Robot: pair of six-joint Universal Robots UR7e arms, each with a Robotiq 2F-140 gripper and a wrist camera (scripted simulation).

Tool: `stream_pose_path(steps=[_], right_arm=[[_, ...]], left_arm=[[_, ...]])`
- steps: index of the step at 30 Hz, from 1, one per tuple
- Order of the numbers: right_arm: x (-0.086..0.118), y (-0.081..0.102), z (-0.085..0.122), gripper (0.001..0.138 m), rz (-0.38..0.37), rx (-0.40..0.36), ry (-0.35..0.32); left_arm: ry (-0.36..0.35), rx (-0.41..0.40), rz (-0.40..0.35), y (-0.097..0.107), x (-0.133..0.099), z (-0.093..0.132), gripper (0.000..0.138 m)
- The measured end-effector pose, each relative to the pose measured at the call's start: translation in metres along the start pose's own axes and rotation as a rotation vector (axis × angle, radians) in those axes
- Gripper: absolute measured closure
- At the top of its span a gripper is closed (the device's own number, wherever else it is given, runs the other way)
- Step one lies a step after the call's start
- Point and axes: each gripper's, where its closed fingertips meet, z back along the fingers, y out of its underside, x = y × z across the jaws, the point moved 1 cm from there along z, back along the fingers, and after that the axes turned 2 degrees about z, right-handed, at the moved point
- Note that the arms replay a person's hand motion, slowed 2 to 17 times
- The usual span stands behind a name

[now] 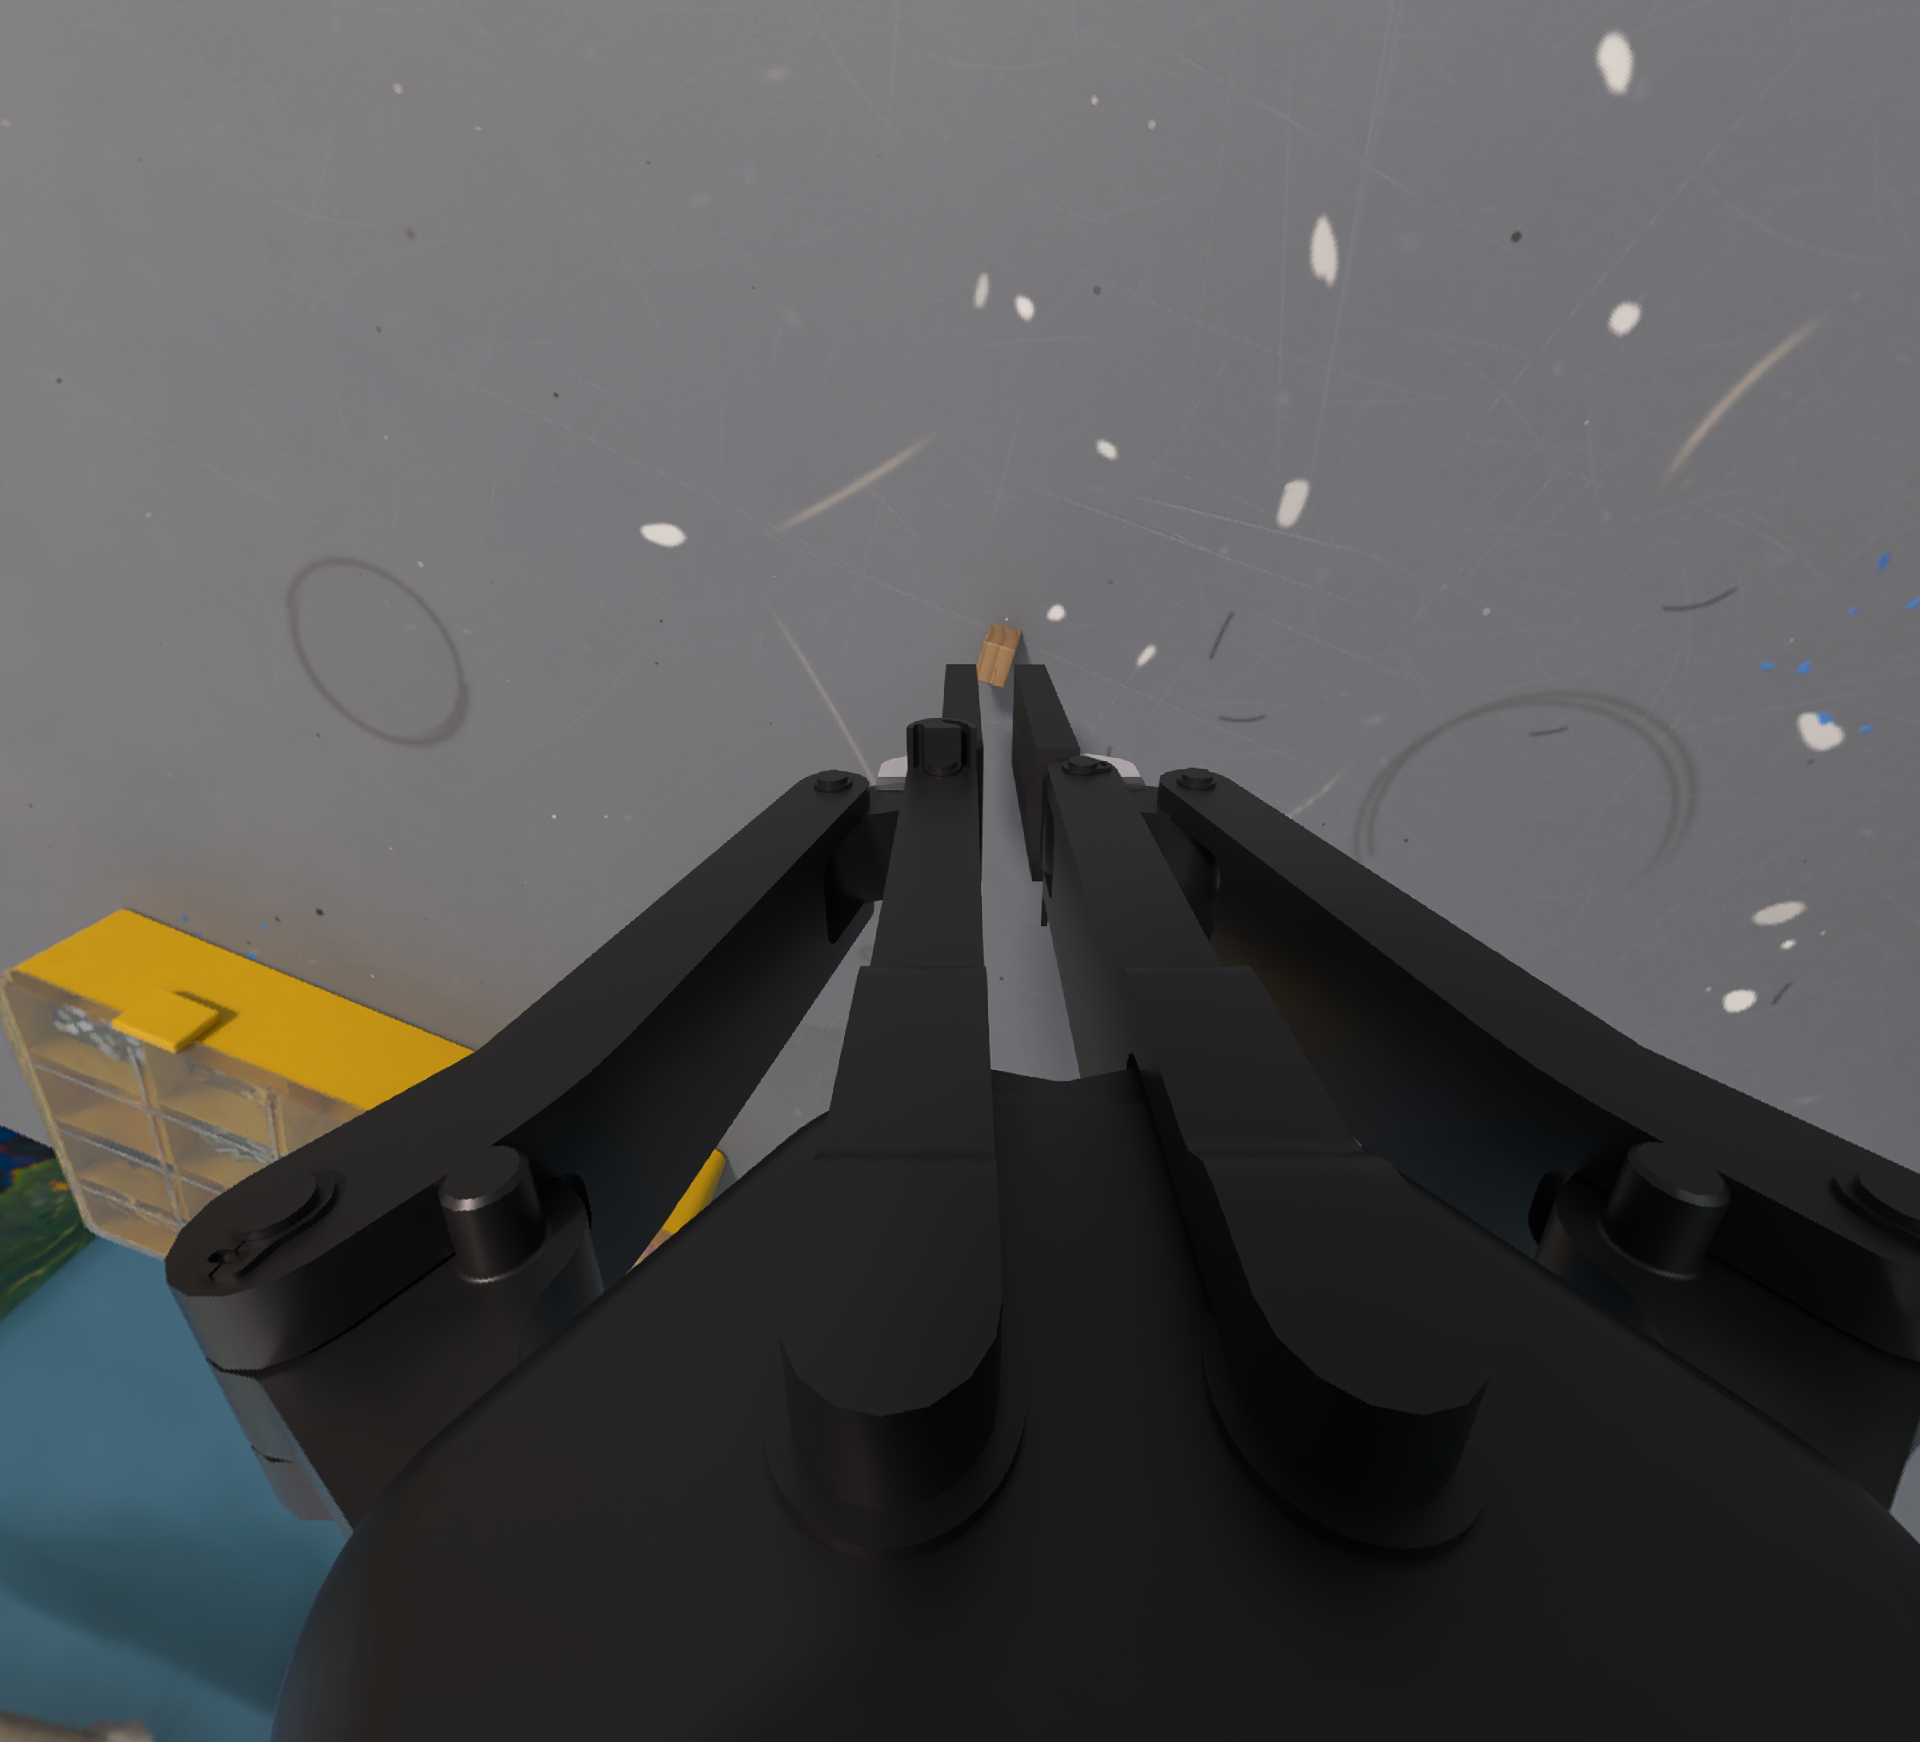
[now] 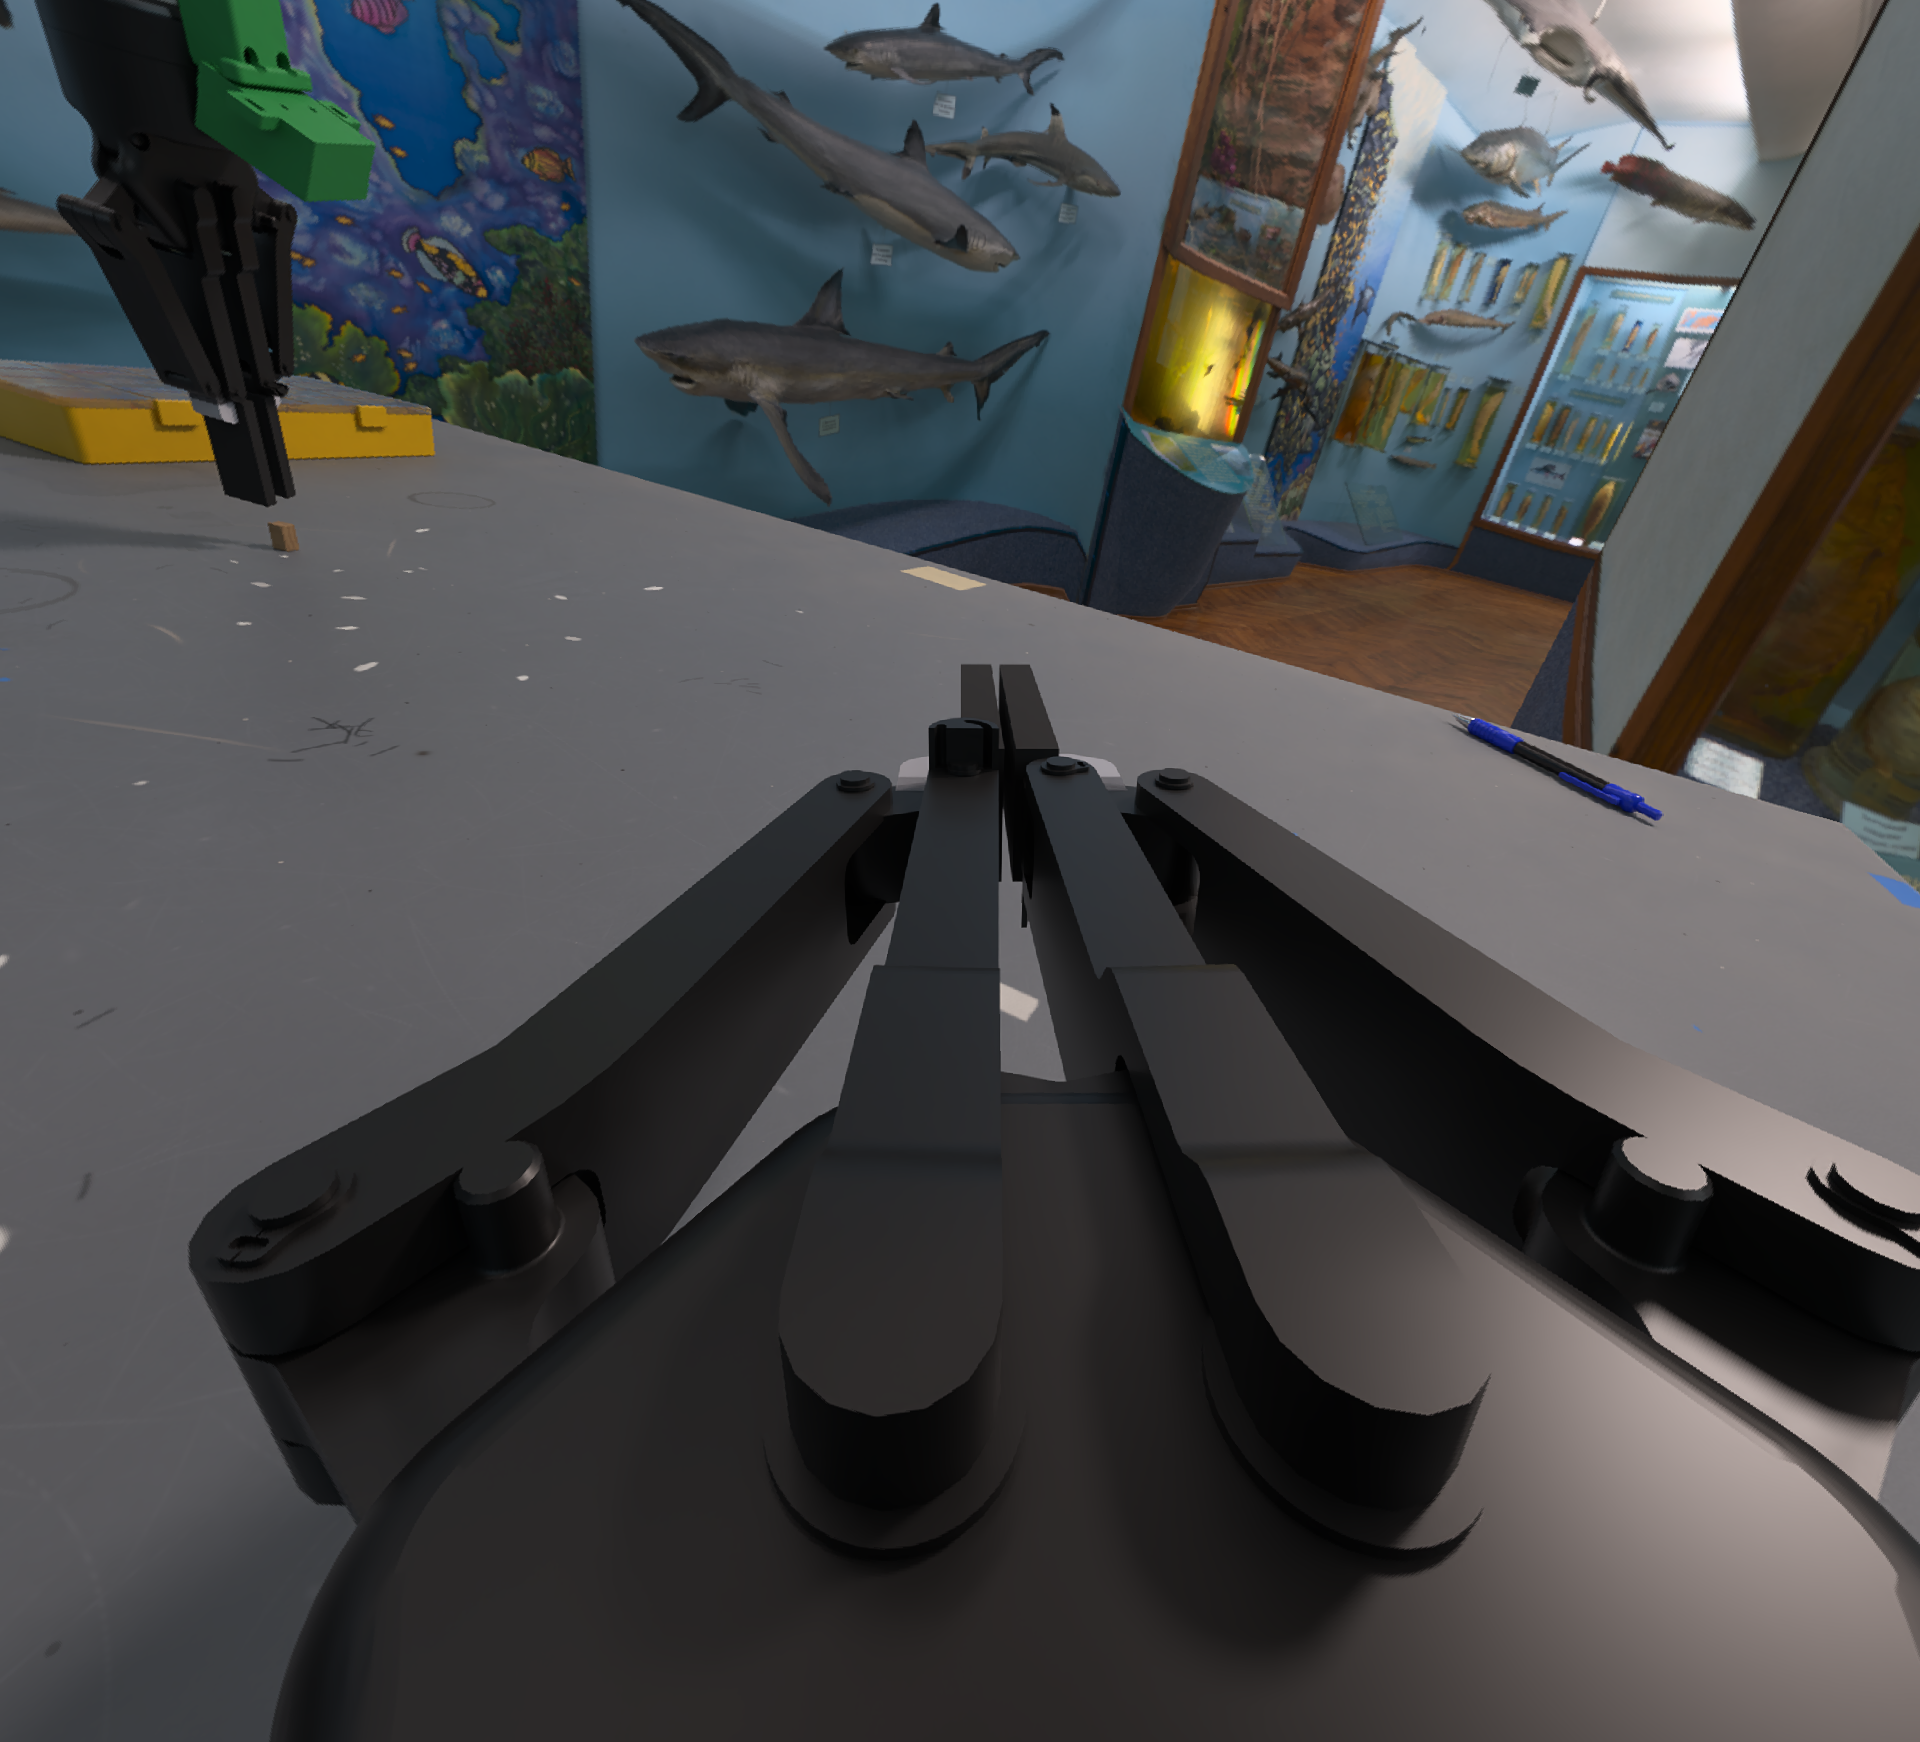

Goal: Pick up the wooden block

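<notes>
Overhead, left tool (image 1: 995, 676) hangs above wooden block (image 1: 998, 654), fingers nearly together with narrow gap, gripping nothing. Block sits on grey table (image 1: 623, 342), just below and clear of fingertips, as right wrist view confirms (image 2: 283, 536). Yellow organiser box (image 1: 177, 1038) lies well apart near table edge. Right tool (image 2: 997, 684) pressed closed, empty, low over table; blue pen (image 2: 1558, 767) off to its right.

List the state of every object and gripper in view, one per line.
Small wooden block: resting on the grey table, ungripped.
Left gripper: above the block, fingers narrowly apart, empty.
Right gripper: shut, empty.
Yellow organiser case: lid closed.
Blue pen: lying flat near the table edge.
</notes>
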Motion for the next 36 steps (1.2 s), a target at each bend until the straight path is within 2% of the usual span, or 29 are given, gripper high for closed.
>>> stream_pose_path(steps=[7, 15, 25, 36], right_arm=[[-0.001, 0.001, 0.000, 0.137, -0.001, 0.004, 0.004], [-0.001, 0.003, -0.001, 0.137, -0.002, 0.010, 0.000], [-0.001, 0.004, -0.002, 0.137, 0.000, 0.017, -0.003], [-0.001, 0.006, -0.003, 0.137, -0.002, 0.024, -0.001]], left_arm=[[0.035, 0.053, -0.114, 0.001, -0.002, -0.011, 0.125], [0.055, 0.039, -0.195, -0.003, -0.004, -0.016, 0.127], [0.055, 0.035, -0.251, -0.006, -0.003, -0.016, 0.128], [0.093, 0.062, -0.260, -0.003, -0.002, -0.016, 0.125]])
